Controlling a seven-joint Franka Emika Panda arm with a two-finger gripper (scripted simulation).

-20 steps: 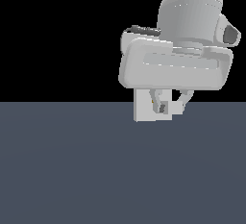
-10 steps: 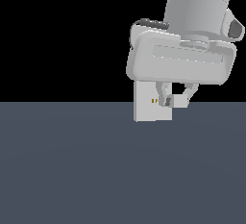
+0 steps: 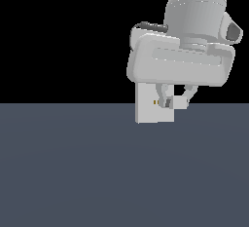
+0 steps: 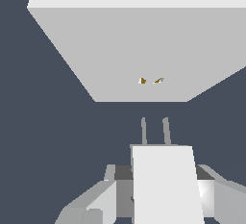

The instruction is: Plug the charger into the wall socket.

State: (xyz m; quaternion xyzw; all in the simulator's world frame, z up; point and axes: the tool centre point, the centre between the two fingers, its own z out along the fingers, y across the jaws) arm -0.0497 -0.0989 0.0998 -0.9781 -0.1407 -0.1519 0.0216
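Since the charger [image 4: 166, 184] looks small, light and rigid, the gripper [image 3: 176, 102] pinches its sides, prongs just short of the socket [image 4: 139, 50].

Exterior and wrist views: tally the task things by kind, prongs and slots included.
Charger: 1
Prongs: 2
Wall socket: 1
Gold slots: 2
Gripper: 1
Total: 7

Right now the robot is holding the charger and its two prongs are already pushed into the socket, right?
Not quite. The gripper does hold the charger, but its two prongs are not in yet. The wrist view shows a dark gap between their tips and the socket, with its gold slots uncovered.
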